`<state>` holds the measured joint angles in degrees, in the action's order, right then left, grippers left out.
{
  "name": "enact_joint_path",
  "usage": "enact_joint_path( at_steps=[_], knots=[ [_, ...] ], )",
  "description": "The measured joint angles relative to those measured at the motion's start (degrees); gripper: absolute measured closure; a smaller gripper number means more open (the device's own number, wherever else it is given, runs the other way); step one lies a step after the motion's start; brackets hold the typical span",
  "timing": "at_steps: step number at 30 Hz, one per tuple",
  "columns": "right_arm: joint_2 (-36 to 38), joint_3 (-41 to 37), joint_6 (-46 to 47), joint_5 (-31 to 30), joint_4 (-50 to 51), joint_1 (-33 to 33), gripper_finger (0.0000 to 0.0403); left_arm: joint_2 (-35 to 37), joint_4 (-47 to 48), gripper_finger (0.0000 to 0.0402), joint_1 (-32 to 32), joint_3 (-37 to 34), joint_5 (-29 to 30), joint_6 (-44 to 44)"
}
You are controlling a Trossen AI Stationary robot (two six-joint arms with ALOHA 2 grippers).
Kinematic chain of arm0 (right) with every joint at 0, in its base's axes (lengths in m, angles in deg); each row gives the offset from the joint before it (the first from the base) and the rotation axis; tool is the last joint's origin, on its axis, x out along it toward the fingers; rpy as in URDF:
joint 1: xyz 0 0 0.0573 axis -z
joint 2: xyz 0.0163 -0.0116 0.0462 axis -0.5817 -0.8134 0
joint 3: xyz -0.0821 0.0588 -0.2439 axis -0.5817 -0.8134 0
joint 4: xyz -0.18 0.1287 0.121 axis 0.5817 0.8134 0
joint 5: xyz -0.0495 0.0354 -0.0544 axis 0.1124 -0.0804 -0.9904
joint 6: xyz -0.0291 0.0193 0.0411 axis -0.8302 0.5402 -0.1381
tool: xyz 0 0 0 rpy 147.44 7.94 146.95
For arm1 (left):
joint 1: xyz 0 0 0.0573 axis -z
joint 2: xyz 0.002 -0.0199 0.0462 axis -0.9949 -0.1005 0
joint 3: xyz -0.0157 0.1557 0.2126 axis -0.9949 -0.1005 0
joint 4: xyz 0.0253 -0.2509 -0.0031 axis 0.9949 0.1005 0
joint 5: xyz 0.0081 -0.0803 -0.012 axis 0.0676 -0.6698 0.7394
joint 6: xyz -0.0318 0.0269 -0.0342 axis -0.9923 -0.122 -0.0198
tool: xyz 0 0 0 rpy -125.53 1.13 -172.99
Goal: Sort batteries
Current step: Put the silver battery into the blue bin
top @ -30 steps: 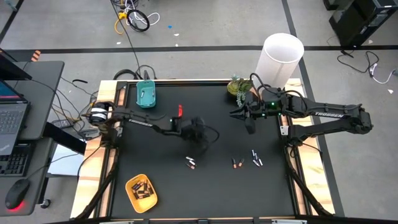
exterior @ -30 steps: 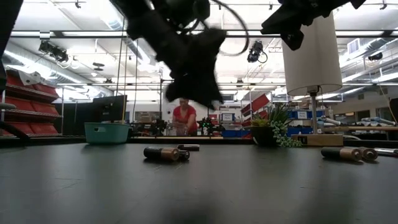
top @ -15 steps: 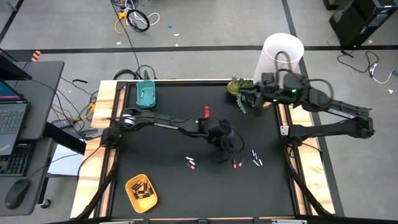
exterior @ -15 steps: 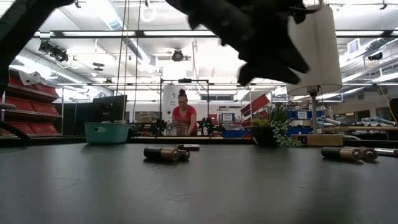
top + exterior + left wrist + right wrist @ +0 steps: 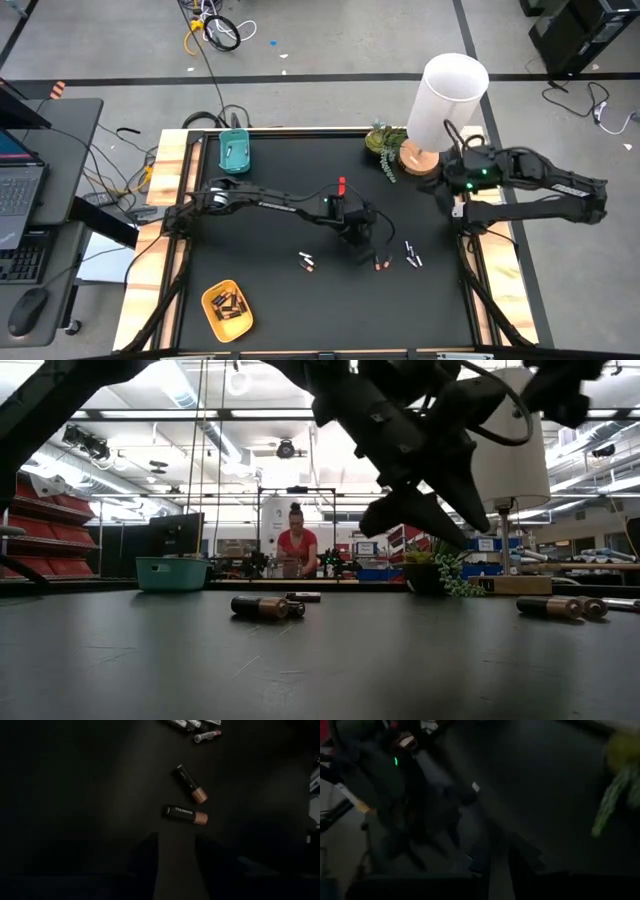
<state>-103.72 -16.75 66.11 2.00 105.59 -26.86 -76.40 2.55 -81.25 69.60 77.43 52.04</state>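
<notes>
left pincer (image 5: 176,865): spread, empty, above two batteries (image 5: 187,815) | right pincer (image 5: 499,865): blurred, fingers near-together, empty

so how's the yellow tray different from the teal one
The yellow tray is rectangular with rounded corners and sits at the table's near left corner with several dark batteries inside. The teal tray is rectangular, sits at the far left edge, and shows only a pale item inside. Both rest flat on the black tabletop.
</notes>
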Motion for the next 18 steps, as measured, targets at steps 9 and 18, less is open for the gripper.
enact_joint_path(
  at_steps=[9, 18],
  knots=[
    [0.16, -9.34, 21.86, 0.43, 4.15, -9.48, 0.0351, 3.59, 7.66, 0.0306, 4.66, 0.00, 10.04, 3.83],
    [-6.13, -15.06, 41.71, 3.29, 0.55, -26.75, 0.0351, 8.53, 10.06, 0.0323, 10.00, -0.02, 18.21, 4.22]
  ],
)
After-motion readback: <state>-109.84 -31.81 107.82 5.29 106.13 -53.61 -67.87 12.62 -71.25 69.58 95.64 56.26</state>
